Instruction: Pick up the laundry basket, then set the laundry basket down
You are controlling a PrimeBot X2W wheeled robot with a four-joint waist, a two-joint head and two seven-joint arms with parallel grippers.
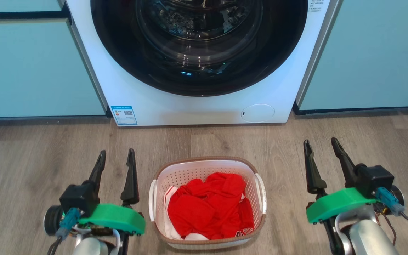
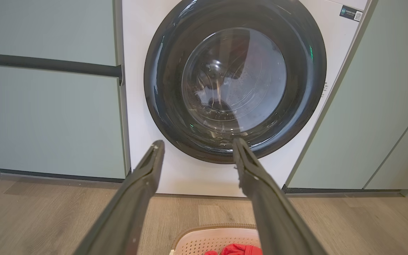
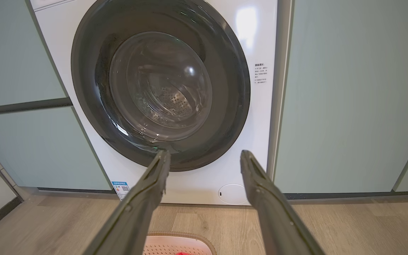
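Note:
The laundry basket (image 1: 257,170) sits on the wood floor between my arms, white with perforated walls and a brown rim, holding red clothes (image 1: 209,207). My left gripper (image 1: 116,156) is open beside the basket's left handle, apart from it, with nothing between its fingers. On the other side my right gripper (image 1: 320,143) is open as well, farther from the basket's right handle. In the left wrist view the basket's far rim (image 2: 207,227) peeks between the open fingers (image 2: 136,198) of the left gripper (image 2: 197,143). The right wrist view shows the rim (image 3: 184,235) low between the right gripper's (image 3: 205,156) fingers.
A white front-loading washing machine (image 1: 197,102) with a dark round door (image 1: 198,46) stands right behind the basket. Pale green cabinet fronts (image 1: 37,67) flank it on both sides. Bare wood floor (image 1: 41,156) stretches left and right of the basket.

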